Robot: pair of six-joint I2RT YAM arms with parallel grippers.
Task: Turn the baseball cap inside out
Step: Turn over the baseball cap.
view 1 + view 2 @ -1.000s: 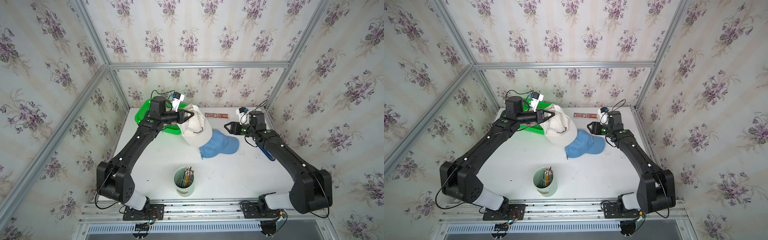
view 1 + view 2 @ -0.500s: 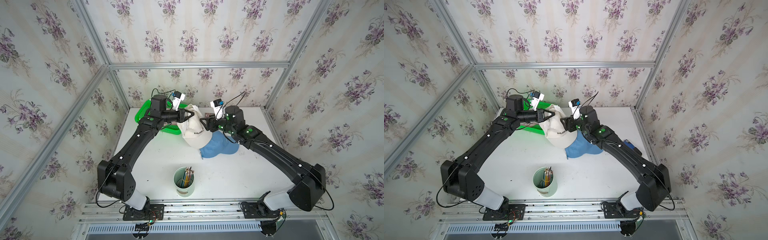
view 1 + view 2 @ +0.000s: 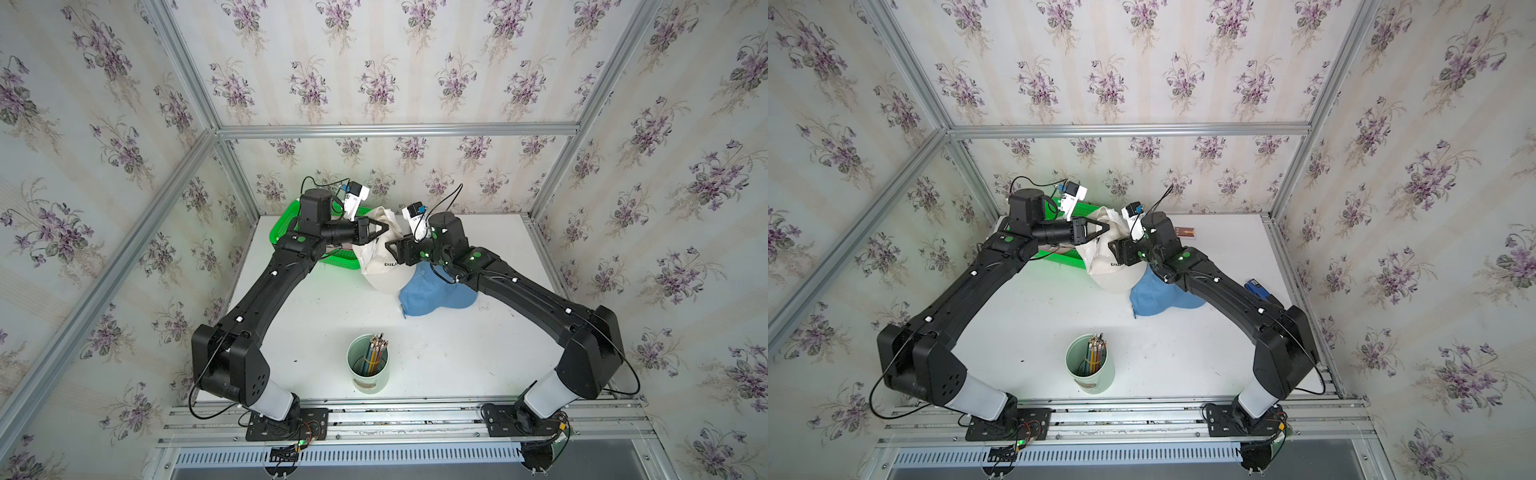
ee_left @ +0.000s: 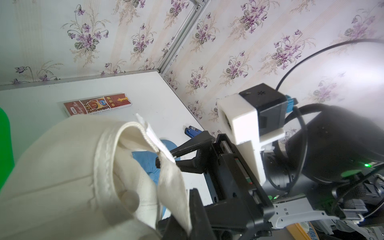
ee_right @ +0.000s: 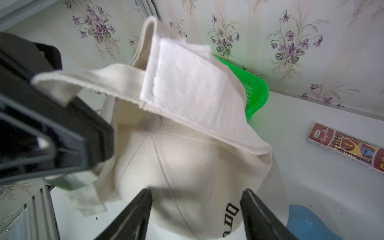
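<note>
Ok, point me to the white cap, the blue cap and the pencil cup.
white cap (image 3: pixel 380 279), in a top view, on the fabric below its lettering.
blue cap (image 3: pixel 436 297), in a top view, mid-crown.
pencil cup (image 3: pixel 369 380), in a top view, on its outer wall.

Cream-white all over the baseball cap (image 3: pixel 380 274), inside and out, with black lettering on the front and a brighter white patch (image 5: pixel 187 83) on its strap. Plain mid-blue on the second cap (image 3: pixel 432 297). Bright green on the mesh basket (image 3: pixel 282 228). White tabletop (image 3: pixel 457 353) with a few dark specks. Pale mint cup (image 3: pixel 369 376) of mostly yellow pencils (image 3: pixel 374 353). Red-brown flat box (image 4: pixel 97 105) printed in yellow and white. Small dark-blue item (image 3: pixel 1258 289). Black arms (image 3: pixel 266 291) with green dots and white camera mounts (image 3: pixel 417 224). Pale striped wallpaper (image 3: pixel 374 62) sprigged with purple flowers and grey-green leaves. Silver frame bars (image 3: pixel 395 129).
</note>
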